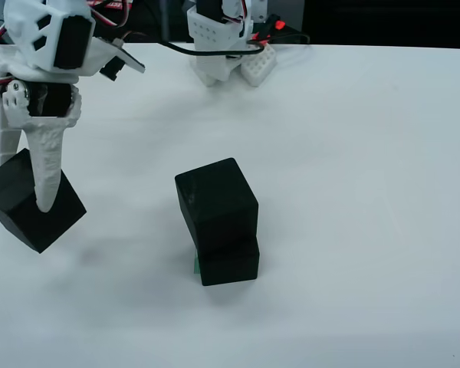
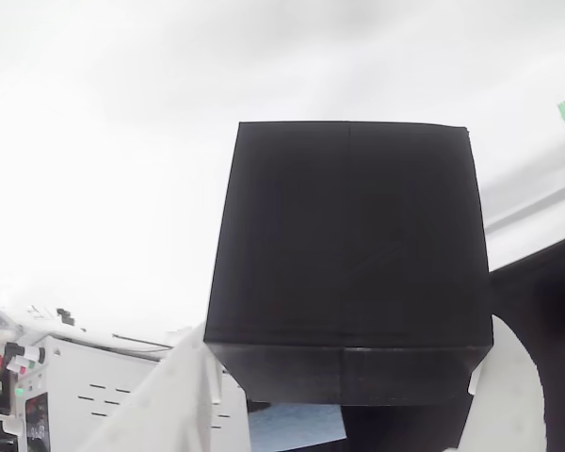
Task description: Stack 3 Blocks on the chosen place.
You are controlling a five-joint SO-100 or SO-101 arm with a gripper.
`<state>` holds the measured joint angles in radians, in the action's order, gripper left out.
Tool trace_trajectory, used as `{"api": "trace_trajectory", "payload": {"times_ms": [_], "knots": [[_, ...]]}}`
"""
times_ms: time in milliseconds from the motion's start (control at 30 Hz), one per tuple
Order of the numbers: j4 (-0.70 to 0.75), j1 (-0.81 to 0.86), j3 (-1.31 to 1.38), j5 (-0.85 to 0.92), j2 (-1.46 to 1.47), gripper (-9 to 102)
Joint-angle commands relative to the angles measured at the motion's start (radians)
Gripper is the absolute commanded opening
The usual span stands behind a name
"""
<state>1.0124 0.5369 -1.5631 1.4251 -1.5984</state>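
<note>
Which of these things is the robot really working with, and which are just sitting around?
Part of the job:
- hand, closing around the third block
- two stacked blocks: top block, bottom block
- green square, peeking out under the stack

Just there:
- white table
- white robot base and its black cable at the back
</note>
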Motion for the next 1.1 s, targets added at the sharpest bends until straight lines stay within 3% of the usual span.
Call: {"api": "trace_trajectory", "payload": {"times_ms": [0,700,1067], "knots": [[0.055,-0.048,0.014,-0.026,-0.123,23],[0.376,-0.367,0.230,-0.190,-0.304,23],[0.436,-0.468,0.215,-0.252,-0.298,23]]}}
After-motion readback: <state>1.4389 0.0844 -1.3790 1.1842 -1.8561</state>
